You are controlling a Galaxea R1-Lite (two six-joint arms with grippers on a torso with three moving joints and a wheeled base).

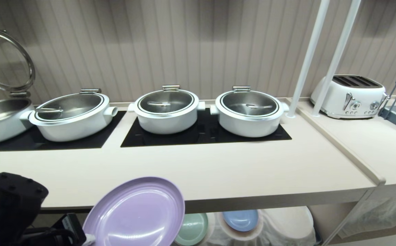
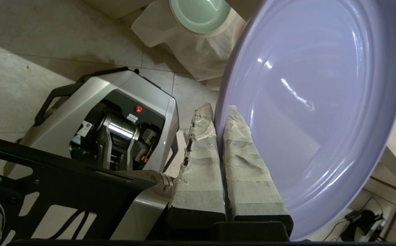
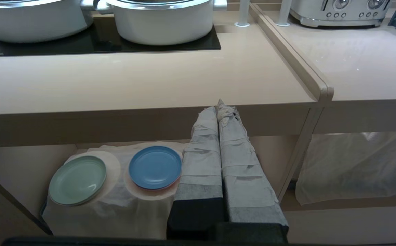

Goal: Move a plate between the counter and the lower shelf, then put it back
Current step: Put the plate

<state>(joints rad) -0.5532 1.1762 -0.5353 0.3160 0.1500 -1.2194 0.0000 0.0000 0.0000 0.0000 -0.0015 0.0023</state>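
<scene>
Nearest the head camera, at the near left, the round, flat lilac-purple glossy plate is held tilted by its rim in the left tool, whose cloth-wrapped fingers are clenched on it. The plate is carried in front of the long beige surface, level with its front edge and touching neither it nor the lower shelf. The carrying step appears to be in hand; whether up or down cannot be told. Next, the plate must be levelled and set down flat before release.

Only the left wrist view shows the grip itself. The right wrist view shows the idle right tool, pressed together and empty, and the mint-green plate and blue plate resting on the shelf's white cloth.
</scene>
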